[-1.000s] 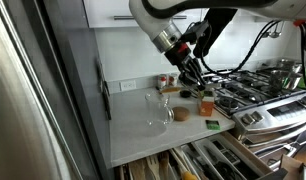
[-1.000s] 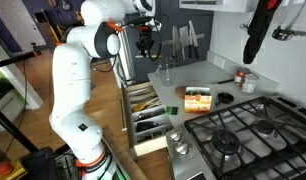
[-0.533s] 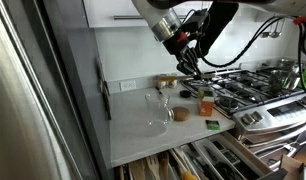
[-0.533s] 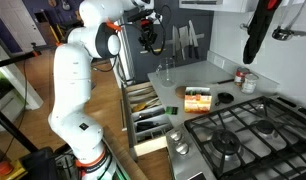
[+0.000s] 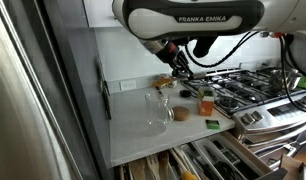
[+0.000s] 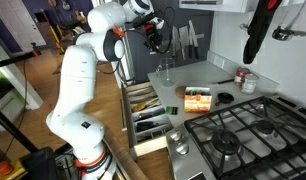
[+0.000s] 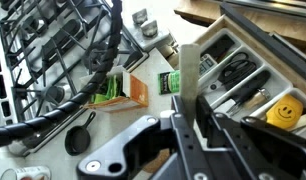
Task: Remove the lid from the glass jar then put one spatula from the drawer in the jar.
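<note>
Jaws are shut on a pale flat spatula (image 7: 190, 80). In the wrist view the handle sticks straight out from between them. They're in the air well above the glass jar (image 5: 157, 110) in both exterior views, clear of it, a bit to the stove (image 5: 255, 88) side.

Jar (image 6: 165, 70) is upright on the desk (image 5: 133, 132), top looks open. Tan round lid (image 5: 180, 114) is flat on the desk just beside the jar, stove side.

Drawer (image 6: 153, 146) is pulled out below the desk edge in front of the jar, w/ utensils still in the compartments. The wrist view also shows it open (image 7: 268, 42).

Orange box (image 6: 198, 98) is on the desk btwn jar and stove, apart from the jar. Can't tell from the exterior views how much of the spatula hangs below the jaws, too small.
</note>
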Controlling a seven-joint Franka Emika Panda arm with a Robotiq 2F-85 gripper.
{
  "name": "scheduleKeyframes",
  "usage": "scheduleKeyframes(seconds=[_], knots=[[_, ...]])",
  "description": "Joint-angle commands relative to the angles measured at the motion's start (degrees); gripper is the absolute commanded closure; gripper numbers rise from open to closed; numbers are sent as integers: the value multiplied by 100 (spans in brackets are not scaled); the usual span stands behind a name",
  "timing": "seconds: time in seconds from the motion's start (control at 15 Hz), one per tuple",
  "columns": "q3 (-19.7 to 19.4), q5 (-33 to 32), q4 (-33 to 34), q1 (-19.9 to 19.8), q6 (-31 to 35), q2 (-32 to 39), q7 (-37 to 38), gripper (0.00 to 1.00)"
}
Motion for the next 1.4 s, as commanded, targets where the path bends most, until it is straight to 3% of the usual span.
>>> scheduleKeyframes(seconds=[0.0,0.47,1.33], knots=[[-9,-590,276,194,-105,311,-808,96],[-39,-1182,266,339,-77,592,-1699,96],[-97,-1436,359,346,-158,959,-2038,96]])
